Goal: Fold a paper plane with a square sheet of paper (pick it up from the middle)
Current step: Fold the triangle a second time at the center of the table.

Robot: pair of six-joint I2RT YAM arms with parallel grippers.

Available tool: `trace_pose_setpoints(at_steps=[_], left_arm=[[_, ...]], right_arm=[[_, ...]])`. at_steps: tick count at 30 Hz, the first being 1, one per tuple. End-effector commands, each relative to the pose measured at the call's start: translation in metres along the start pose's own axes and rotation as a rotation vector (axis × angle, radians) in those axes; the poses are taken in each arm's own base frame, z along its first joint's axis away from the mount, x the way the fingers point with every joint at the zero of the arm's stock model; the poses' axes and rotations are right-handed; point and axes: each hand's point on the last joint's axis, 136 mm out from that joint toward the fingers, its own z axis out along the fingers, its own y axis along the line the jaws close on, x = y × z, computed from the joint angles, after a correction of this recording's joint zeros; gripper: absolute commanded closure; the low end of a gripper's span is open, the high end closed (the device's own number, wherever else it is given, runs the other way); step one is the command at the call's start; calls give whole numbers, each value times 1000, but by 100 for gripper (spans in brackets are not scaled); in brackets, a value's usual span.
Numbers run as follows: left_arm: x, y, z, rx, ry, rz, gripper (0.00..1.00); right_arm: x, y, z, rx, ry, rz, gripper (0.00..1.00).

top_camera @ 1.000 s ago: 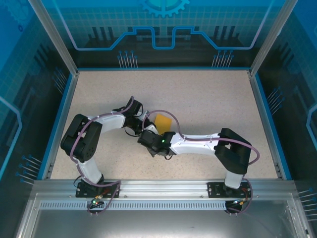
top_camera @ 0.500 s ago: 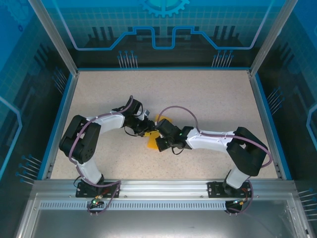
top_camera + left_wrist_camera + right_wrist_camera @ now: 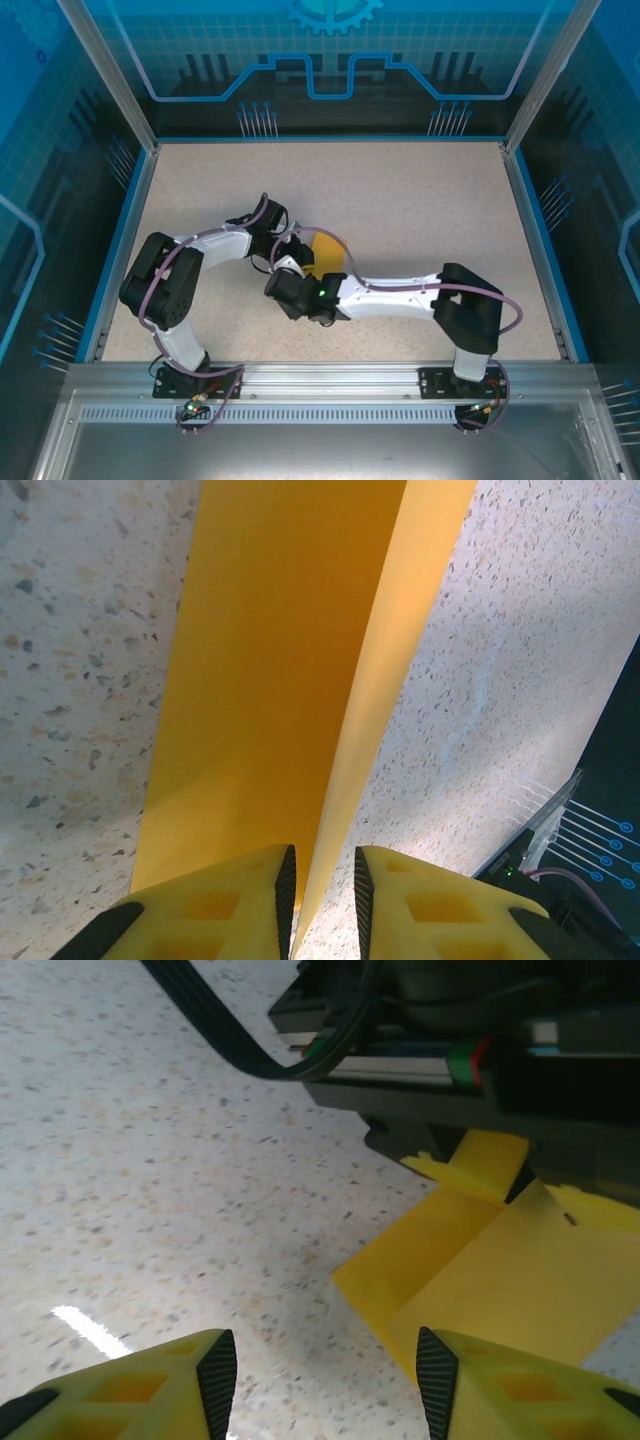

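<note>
Sheet (image 3: 322, 247): thin, plain orange-yellow paper, matte. Partly folded, not yet dart-shaped. Sitting near table (image 3: 420, 190) centre in top view, only a small rounded-looking patch exposed.

From left wrist (image 3: 260, 680): long strip running away from camera. Wide panel on left, narrower panel on right angled off it along one straight lengthwise crease. Right panel lit brighter. Near end of crease entering the narrow gap between left gripper (image 3: 320, 880) fingers; actual contact unclear.

From right wrist (image 3: 500, 1280): flat overlapping layers low on the speckled surface, pointed corner facing camera, upper layer offset over lower one. Edges crisp, no tears visible.
</note>
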Motion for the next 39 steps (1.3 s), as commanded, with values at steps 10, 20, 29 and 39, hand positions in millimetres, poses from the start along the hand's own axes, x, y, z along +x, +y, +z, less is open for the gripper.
trace_pose_setpoints(at_steps=[10, 20, 29, 39], left_arm=[[0, -15, -9, 32, -3, 21, 75], [-1, -14, -10, 25, -7, 18, 75], [-6, -16, -16, 8, -42, 21, 67], [-16, -3, -41, -80, -184, -21, 51]], right_arm=[[12, -26, 10, 224, 29, -29, 61], [13, -36, 1, 170, 20, 17, 86], [14, -37, 1, -25, 28, 87, 100], [16, -51, 2, -328, 34, 239, 99]])
